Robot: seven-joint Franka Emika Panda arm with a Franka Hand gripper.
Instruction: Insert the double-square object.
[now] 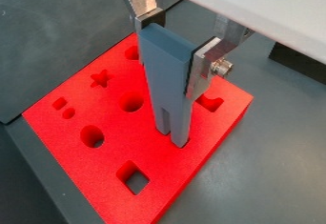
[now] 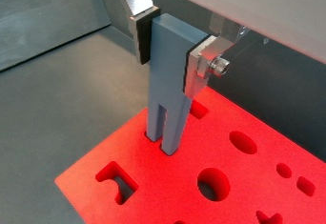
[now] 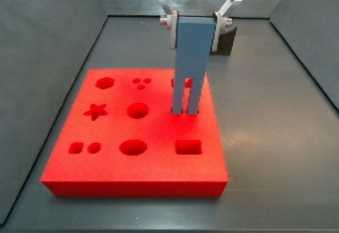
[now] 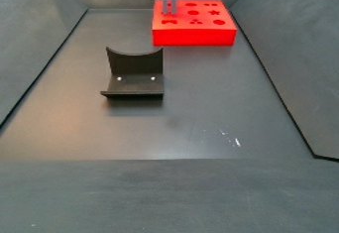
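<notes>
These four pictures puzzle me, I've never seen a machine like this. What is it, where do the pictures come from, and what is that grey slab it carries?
It is a robot arm with a two-finger hand. Two pictures come from cameras on its wrist, looking down past the fingers; two come from cameras fixed beside the table. The hand is shut on the double-square object, a tall blue-grey slab whose lower end forks into two prongs. It holds the slab upright over the red board, a foam block with cut-out holes: circles, squares, a star. The prong tips are at the board's top surface, just entering their holes. In a side view, a dark block with a curved notch lies apart on the grey floor.
</notes>
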